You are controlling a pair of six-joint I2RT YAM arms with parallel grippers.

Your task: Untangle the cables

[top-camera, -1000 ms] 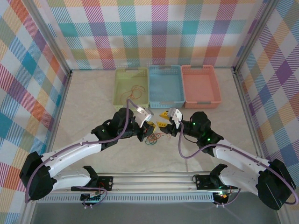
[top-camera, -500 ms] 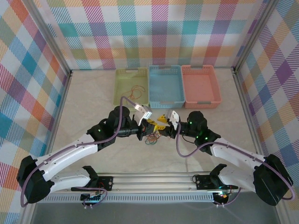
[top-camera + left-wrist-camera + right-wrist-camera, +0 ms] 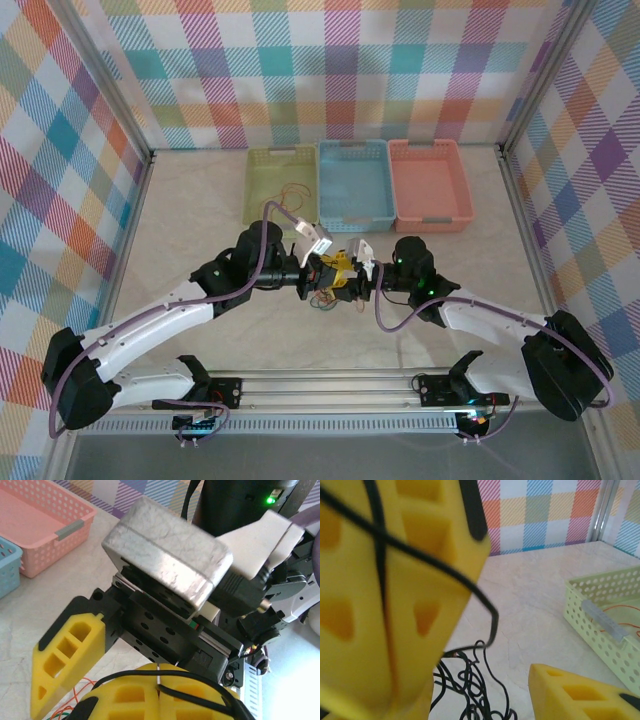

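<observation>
Cables (image 3: pixel 326 298) in left jaws | green basket (image 3: pixel 251 190) near | table (image 3: pixel 190 230) open leftward

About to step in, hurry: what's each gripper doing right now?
Left gripper: closed on the black cable.
Right gripper: open, holding nothing.

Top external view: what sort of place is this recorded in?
Probably a purpose-built robot data-collection cell: plaid walls on an aluminium frame enclose a marble-look table, the left arm and right arm are bolted at its near edge, and a green basket, blue basket and pink basket line the far side.
</observation>
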